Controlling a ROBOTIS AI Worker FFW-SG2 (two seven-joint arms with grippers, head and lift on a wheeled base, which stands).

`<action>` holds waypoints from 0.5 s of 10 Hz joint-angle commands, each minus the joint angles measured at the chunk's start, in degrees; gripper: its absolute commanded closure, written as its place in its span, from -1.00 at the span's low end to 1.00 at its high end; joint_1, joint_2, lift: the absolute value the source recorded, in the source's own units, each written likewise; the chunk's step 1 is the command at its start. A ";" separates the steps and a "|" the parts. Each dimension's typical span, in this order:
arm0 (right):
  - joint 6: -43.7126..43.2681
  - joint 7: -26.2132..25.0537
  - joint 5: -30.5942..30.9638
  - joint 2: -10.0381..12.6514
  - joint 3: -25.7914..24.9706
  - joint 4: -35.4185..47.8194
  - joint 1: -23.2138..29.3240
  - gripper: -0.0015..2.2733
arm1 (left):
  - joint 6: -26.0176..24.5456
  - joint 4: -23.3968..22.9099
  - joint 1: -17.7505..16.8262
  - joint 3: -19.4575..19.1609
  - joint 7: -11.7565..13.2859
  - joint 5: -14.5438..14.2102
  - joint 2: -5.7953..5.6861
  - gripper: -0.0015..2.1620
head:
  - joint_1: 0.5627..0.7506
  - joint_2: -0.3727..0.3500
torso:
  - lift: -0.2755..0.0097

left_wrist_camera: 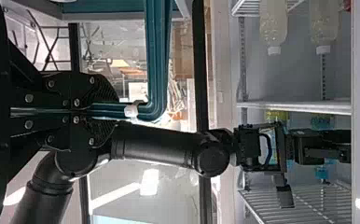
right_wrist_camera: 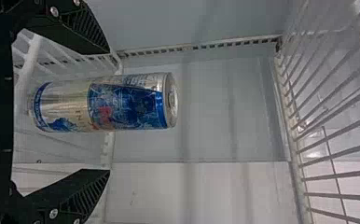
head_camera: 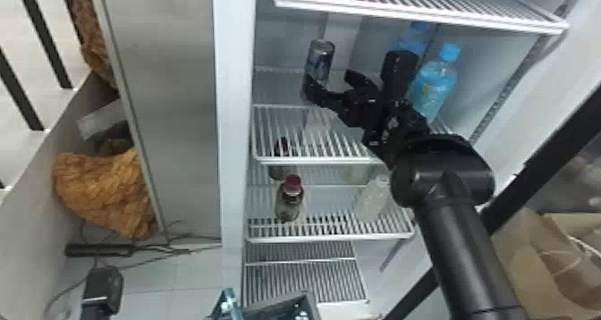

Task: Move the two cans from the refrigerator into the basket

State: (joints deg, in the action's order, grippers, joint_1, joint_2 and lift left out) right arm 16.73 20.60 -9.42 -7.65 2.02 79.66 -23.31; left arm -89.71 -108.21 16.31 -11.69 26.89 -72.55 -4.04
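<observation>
On the refrigerator's upper wire shelf, one can (head_camera: 321, 57) stands upright, its lower part hidden behind a finger of my right gripper (head_camera: 333, 83). In the right wrist view the silver-blue can (right_wrist_camera: 131, 105) lies between the two spread fingers of the right gripper (right_wrist_camera: 109, 111), with gaps on both sides. My left gripper (left_wrist_camera: 94, 110) is shut on the teal handle (left_wrist_camera: 157, 70) of the basket. The basket (head_camera: 308, 303) is low at the head view's bottom edge, in front of the refrigerator.
Blue bottles (head_camera: 433, 89) stand right of the right gripper on the same shelf. A red-capped bottle (head_camera: 289, 200) and a pale bottle (head_camera: 374, 200) are one shelf lower. Another wire shelf (head_camera: 416, 4) hangs above. The refrigerator's side wall edge (head_camera: 234, 118) rises at left.
</observation>
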 commanded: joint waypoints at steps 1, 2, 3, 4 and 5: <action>0.14 -0.03 0.05 0.00 0.38 -0.84 -0.74 -0.84 | -0.31 0.14 0.00 0.04 0.01 0.00 0.00 0.11 | 0.41 -0.52 | 0.69; 0.28 -0.21 -0.07 0.00 0.38 -1.55 -1.17 -0.75 | -0.31 0.14 0.00 0.04 0.01 0.00 0.00 0.11 | 0.41 -0.52 | 0.69; 0.56 -0.21 -0.07 0.00 0.50 -1.55 -1.45 -0.53 | -0.31 0.00 0.00 -0.08 0.01 0.00 0.00 0.11 | 0.41 -0.51 | 0.69; 1.69 -0.30 -0.41 0.00 0.50 -1.55 -1.45 -0.27 | -0.31 0.00 0.00 -0.08 0.01 0.00 0.00 0.11 | 0.41 -0.51 | 0.69; 2.39 -0.38 -0.18 0.00 0.50 -1.41 -1.31 -0.09 | -0.31 0.00 0.00 -0.08 0.01 -0.11 0.00 0.11 | 0.41 -0.51 | 0.69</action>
State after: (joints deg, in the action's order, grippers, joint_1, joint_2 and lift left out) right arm 18.77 20.20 -9.71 -7.65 2.51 78.16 -24.66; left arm -89.71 -108.12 16.31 -11.76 26.89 -72.62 -4.04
